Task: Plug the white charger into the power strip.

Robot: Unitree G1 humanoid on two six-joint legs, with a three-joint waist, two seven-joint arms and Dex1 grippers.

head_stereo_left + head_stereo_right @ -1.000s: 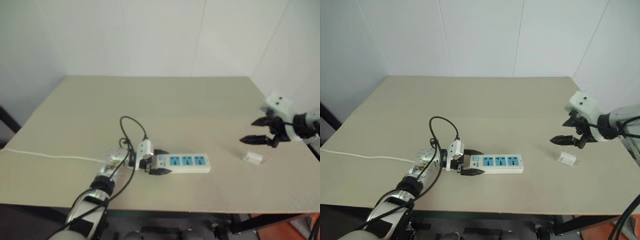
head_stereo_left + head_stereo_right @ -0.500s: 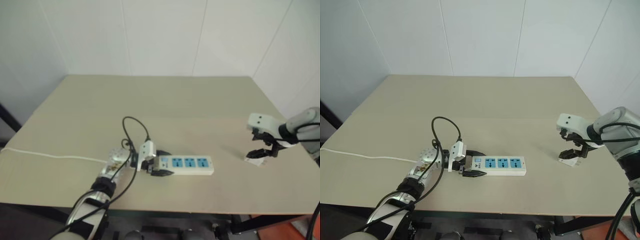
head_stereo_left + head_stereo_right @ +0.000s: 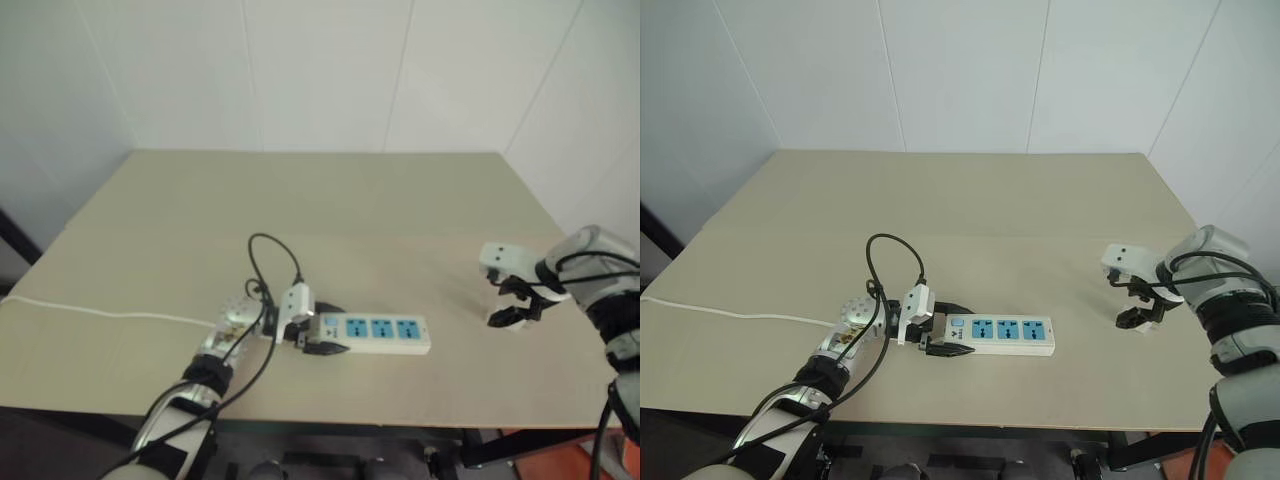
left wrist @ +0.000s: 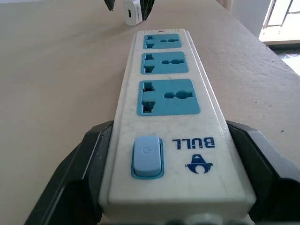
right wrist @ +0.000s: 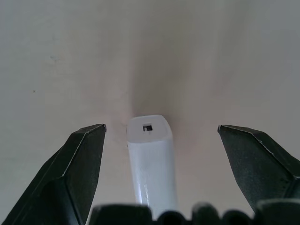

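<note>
Beige table (image 3: 970, 200), white panelled wall (image 3: 970, 70) behind it

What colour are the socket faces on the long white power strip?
Blue, on the long white power strip; clearest in the left wrist view.

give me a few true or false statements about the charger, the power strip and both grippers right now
1. The left gripper is shut on the switch end of the long white power strip with three blue sockets. True.
2. The small white boxy charger is already plugged into a socket. False: it lies on the beige table, apart from the strip, and all three sockets are empty.
3. The right gripper has its black fingers open on either side of the charger. True.
4. The right gripper's fingers are clamped on the charger. False: gaps show on both sides of it.
5. The strip's blue switch is at the end the left gripper holds. True.
</note>
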